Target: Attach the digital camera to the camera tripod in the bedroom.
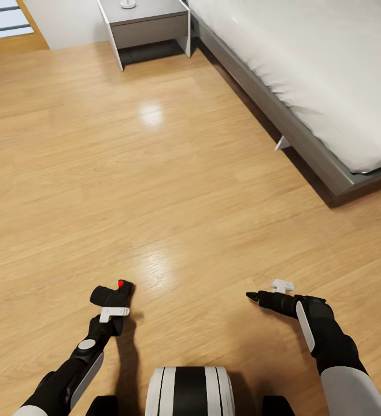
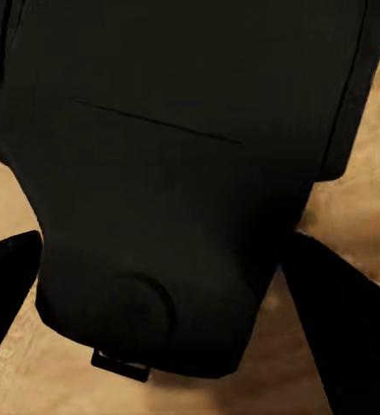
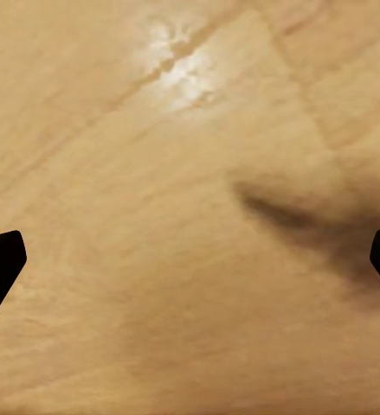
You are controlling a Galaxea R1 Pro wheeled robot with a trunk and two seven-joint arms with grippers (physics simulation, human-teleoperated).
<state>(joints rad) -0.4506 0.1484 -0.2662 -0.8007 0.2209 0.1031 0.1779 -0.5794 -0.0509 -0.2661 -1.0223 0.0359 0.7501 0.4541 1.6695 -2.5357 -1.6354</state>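
Jaws first: left gripper (image 1: 113,296) is clamped on the digital camera (image 1: 112,293), black body with a red dot on top, held low over the floor ahead of the robot's base (image 1: 189,390). Left wrist view has the camera (image 2: 168,173) pressed close between the two dark fingers (image 2: 341,333), floor showing past it. Right gripper (image 3: 190,259) is empty, jaws spread wide, fingertips at opposite edges of the right wrist view with bare plank floor (image 3: 155,285) between; in the head view it hangs out front on the right (image 1: 254,297).

Farther out: light wood floor (image 1: 155,190) with glare patches, then the grey-framed bed (image 1: 306,144) with white mattress at right, and a white-and-grey nightstand (image 1: 147,26) just beside the bed's head, a small white object (image 1: 128,3) on top. Pale wall behind it, bit of window or door at far left.

Progress, as a judgement: pickup done, robot looks to be in the bedroom, camera in hand. Left to do: find the camera tripod, approach it, seat the camera on its head. Roughly mid-task.

No readable writing, brands or labels anywhere.
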